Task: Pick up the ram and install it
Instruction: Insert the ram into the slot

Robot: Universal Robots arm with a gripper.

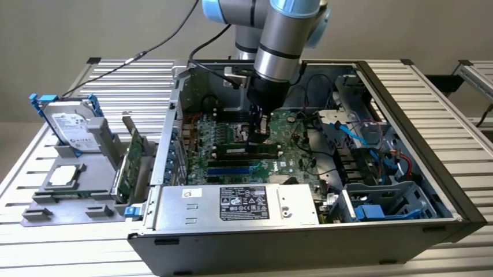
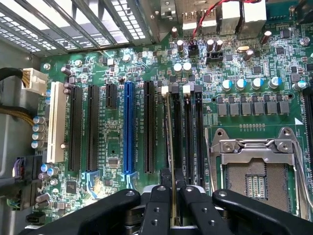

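Note:
The ram (image 2: 171,142) shows edge-on as a thin green stick held between my two black fingers (image 2: 157,208). It stands upright, in line with the first black memory slot beside a white latch (image 2: 165,89); I cannot tell whether it is seated. In the exterior view the ram (image 1: 245,151) lies as a long dark strip on the motherboard (image 1: 223,130) inside the open computer case. My gripper (image 1: 259,138) reaches straight down onto the ram's middle and is shut on it. In the wrist view the gripper (image 2: 174,210) straddles the stick's near end.
More black memory slots (image 2: 194,132) and the metal CPU socket (image 2: 257,166) flank the ram. A blue slot (image 2: 128,127) and a white slot (image 2: 56,122) lie further off. Outside the case stand a hard drive (image 1: 73,124) and a green expansion card (image 1: 133,156). The power supply (image 1: 239,205) fills the case's near edge.

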